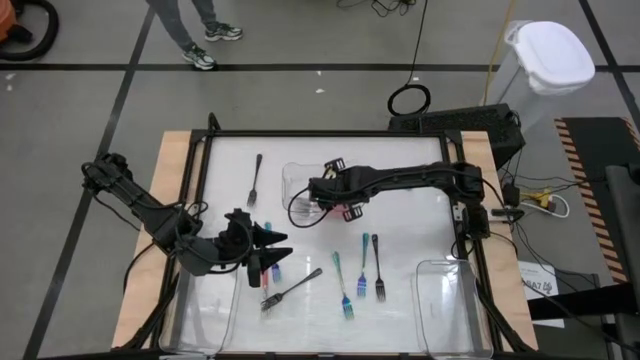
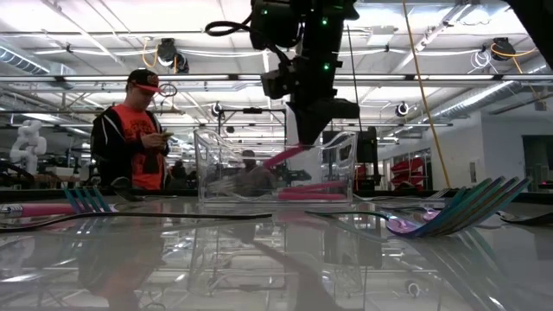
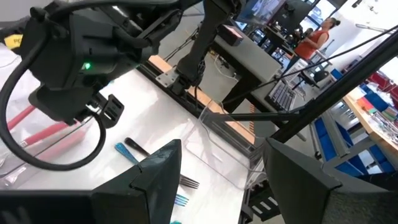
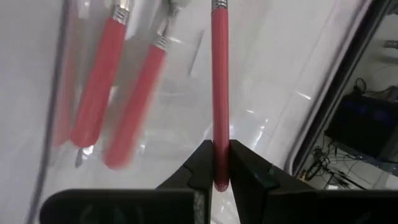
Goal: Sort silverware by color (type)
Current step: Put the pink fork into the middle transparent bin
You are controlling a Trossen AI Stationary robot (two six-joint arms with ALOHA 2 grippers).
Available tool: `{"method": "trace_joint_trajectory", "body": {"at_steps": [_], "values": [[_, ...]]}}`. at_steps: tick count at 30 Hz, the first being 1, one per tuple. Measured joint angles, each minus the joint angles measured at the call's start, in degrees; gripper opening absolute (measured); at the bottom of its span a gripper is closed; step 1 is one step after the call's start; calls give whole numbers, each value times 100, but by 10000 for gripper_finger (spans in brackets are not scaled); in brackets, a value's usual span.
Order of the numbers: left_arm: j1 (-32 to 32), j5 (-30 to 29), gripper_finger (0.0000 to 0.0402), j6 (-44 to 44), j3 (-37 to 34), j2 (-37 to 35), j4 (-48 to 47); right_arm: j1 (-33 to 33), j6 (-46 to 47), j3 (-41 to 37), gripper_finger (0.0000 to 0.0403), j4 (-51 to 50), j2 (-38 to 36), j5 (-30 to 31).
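Your left gripper [image 1: 280, 245] waits high above the tabletop [image 1: 400, 300] with its fingers wide apart, holding nothing. To its right, your right gripper [image 4: 216, 163] pinches a pink-handled utensil [image 4: 219, 87] tight, over the clear tray [image 1: 296, 182] with two more pink ones.

3 clear trays [image 1: 440, 300] on table [image 1: 420, 190]; person [image 2: 134, 134], maybe phone.
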Motion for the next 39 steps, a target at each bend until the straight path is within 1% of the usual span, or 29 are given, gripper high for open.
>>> {"method": "trace_joint_trajectory", "body": {"at_steps": [5, 8, 12, 20, 24, 29, 34, 39], "values": [[1, 0, 226, 0, 0, 1, 5, 2, 86, 0, 36, 55, 13, -2], [0, 0, 226, 2, 0, -1, 3, 2, 173, 0, 47, 69, 13, 0], [2, 0, 226, 2, 0, -1, -58, 2, 166, 0, 75, 64, 13, 0], [2, 0, 226, 12, 0, -1, -89, 4, 190, 0, 144, 62, 13, 0], [2, 0, 226, 35, 0, -1, -104, 4, 202, 0, 170, 62, 13, 0], [2, 0, 226, 10, 0, -1, -194, 4, 544, 30, 191, 3, -52, 0], [2, 4, 226, 0, 0, -1, -270, 51, 1087, 45, 203, -138, -301, -26], [2, 24, 226, -10, 0, 0, -421, 127, 1710, 52, 205, -179, -708, -436]]}}
